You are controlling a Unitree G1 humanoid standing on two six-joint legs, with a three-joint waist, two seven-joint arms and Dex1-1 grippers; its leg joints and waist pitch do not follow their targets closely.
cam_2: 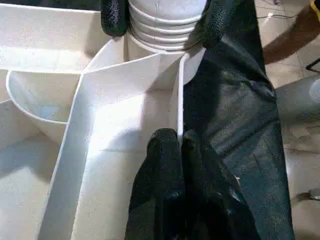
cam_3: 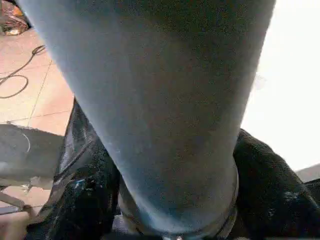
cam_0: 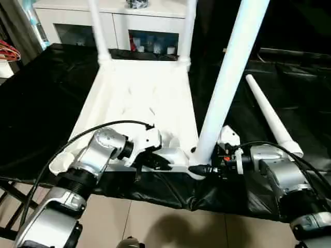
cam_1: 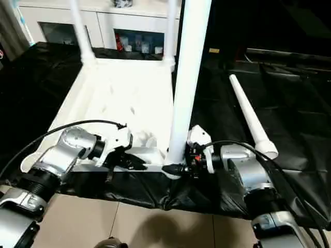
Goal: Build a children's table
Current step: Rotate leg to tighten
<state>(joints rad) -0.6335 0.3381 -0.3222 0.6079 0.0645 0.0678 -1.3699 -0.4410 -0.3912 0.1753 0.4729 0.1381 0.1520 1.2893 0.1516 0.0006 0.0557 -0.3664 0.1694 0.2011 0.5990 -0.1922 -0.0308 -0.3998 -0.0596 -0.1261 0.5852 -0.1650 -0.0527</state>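
Silver forearms (cam_0: 98,152), black cables, black fingers (cam_2: 167,165) — perhaps rubbery

table top (cam_0: 139,98) inverted | three legs (cam_0: 232,72) upright | fourth leg (cam_0: 271,116) lying beside

A black sheet (cam_0: 46,88) covered the work surface, hanging in folds over its near edge above a beige tiled floor (cam_0: 155,222). Behind it stood a white cabinet (cam_0: 119,18) with glass doors, small coloured items dimly visible inside. A bundle of red and orange cords (cam_0: 8,51) lay at the far left beside the sheet, and a thin dark cable (cam_3: 20,75) curled across the floor tiles.
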